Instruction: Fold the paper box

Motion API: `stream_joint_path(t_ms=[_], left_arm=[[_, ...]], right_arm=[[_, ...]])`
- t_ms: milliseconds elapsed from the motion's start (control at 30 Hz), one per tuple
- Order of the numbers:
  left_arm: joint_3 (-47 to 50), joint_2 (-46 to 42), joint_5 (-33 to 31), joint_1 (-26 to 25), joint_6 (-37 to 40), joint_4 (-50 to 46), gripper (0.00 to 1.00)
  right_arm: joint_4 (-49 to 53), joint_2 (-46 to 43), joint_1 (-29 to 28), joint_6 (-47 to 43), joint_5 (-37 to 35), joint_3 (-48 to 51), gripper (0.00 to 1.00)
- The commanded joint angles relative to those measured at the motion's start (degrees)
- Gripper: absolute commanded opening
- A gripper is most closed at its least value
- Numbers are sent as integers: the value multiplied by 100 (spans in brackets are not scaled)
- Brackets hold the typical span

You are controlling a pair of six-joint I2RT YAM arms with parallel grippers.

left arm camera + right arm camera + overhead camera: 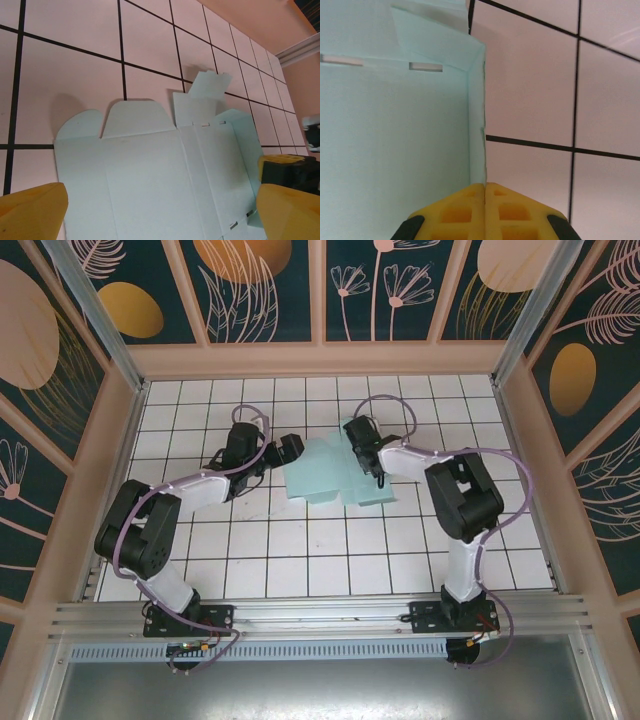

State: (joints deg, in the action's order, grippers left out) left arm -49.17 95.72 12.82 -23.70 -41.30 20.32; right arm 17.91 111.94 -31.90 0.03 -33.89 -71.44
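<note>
The left gripper [160, 212] is seen spread wide and released, poised over the 9 o'clock edge of the paper box [335, 478]. The right gripper [485, 192] is clenched on the sheet's raised 3 o'clock edge. The box is laid mostly flat on the tiled table [300, 560], toward 12 o'clock of centre.

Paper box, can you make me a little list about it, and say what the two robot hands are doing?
thing: paper box, pale blue card
shape: mostly a flat sheet with rounded flaps, not a box yet
place: middle of the tiled table
left gripper: open wide, at the sheet's left side
right gripper: shut, tips at the sheet's right edge; it is pinching the card
</note>
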Motion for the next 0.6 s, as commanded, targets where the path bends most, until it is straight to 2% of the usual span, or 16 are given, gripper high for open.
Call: stream_joint_path(t_ms=[0, 67, 167, 200, 267, 333, 433, 567], left_arm=[[28, -110, -5, 32, 176, 6, 96], [49, -148, -25, 32, 222, -8, 96], [108, -189, 1, 32, 334, -20, 96], [112, -188, 9, 32, 371, -27, 96], [113, -170, 38, 32, 440, -41, 95], [118, -151, 85, 34, 461, -10, 95], [118, -125, 112, 32, 469, 44, 95], [9, -25, 192, 31, 515, -20, 95]], right_arm=[[387, 325, -160, -135, -1044, -248, 0], [345, 304, -147, -111, -767, -264, 0], [-16, -106, 5, 35, 339, -90, 0], [-189, -308, 25, 104, 939, 12, 0], [-450, -588, 300, 217, 1757, 191, 0], [-483, -703, 445, 263, 2210, 231, 0], [-174, -540, 388, 79, 1697, 37, 0], [177, 13, 75, -354, 53, -223, 0]])
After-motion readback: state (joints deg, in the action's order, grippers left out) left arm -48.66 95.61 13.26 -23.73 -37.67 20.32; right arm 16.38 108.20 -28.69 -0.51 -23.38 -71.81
